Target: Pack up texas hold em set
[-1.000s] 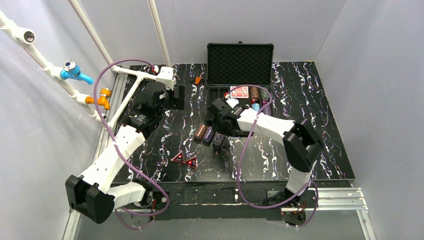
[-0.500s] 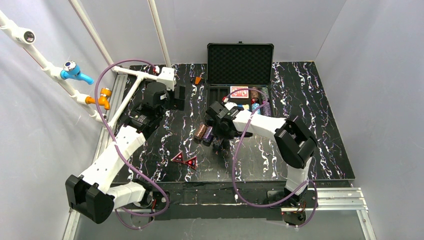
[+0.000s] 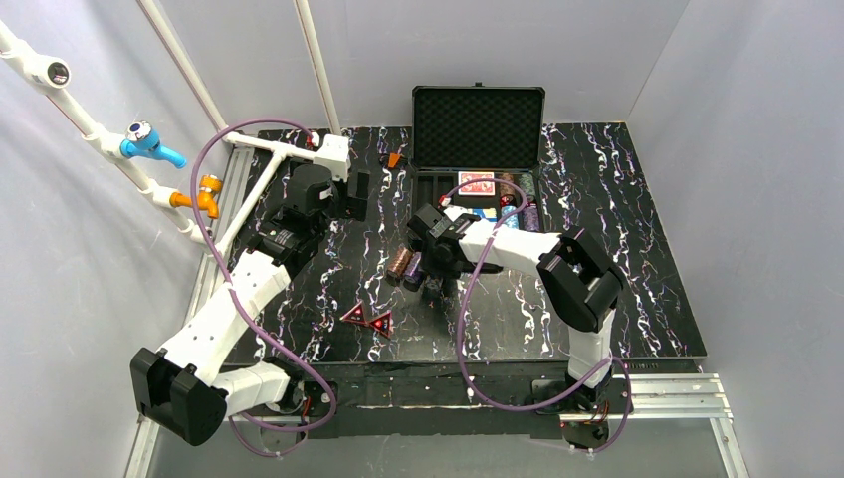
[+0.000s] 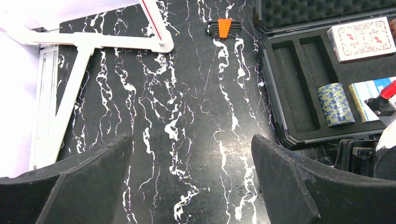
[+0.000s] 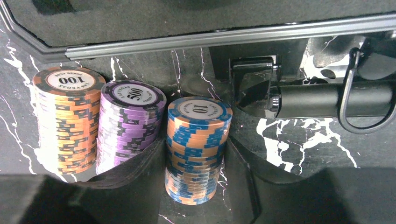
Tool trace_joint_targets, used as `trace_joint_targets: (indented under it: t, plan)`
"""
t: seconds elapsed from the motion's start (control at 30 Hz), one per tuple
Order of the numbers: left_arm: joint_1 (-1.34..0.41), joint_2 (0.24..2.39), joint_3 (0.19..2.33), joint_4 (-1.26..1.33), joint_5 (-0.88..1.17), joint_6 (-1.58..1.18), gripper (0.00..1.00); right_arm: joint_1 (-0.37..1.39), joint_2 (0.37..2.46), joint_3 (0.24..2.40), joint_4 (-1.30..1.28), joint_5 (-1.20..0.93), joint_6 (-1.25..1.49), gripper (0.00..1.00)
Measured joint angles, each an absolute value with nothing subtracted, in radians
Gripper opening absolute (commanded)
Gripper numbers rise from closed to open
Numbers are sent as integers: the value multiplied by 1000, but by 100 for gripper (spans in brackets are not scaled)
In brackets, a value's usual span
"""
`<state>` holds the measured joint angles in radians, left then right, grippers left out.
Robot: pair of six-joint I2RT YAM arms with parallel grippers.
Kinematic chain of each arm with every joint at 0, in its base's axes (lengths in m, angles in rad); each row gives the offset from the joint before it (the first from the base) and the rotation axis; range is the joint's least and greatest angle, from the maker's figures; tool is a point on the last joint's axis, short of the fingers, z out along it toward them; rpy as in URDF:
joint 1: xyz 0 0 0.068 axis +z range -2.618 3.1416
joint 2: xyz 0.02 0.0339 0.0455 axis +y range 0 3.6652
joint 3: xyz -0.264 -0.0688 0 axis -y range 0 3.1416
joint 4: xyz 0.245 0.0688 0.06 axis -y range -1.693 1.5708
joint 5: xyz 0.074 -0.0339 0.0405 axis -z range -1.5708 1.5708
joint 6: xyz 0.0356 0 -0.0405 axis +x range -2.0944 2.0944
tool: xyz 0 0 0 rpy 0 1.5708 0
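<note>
Over the last second my right arm's elbow has swung in toward the centre of the top view. Its wrist has dropped toward lower left, down to the chip stacks standing on the black marbled table (image 3: 637, 249) just in front of the open black case (image 3: 478, 129). The right gripper (image 5: 194, 186) now straddles the blue-and-orange "10" stack (image 5: 198, 140), its fingers drawn in on either side; I cannot tell whether they pinch it. The left arm is unchanged, reaching up-frame, with the left gripper (image 4: 191, 186) spread wide over the table left of the case.

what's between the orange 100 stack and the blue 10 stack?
The purple 500 chip stack, upright on the table. The right wrist view shows it.
</note>
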<state>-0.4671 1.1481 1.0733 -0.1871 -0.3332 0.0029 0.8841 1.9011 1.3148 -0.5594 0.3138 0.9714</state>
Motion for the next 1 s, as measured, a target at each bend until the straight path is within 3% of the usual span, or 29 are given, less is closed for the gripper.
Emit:
trace_joint_targets:
  t: [0.4, 1.0]
  plan:
    - [-467, 1148, 1073, -187, -333, 19, 98, 884, 1904, 1314, -551, 312, 962, 1]
    - [-467, 1148, 1073, -187, -331, 21, 99, 884, 1835, 1242, -582, 294, 878, 1]
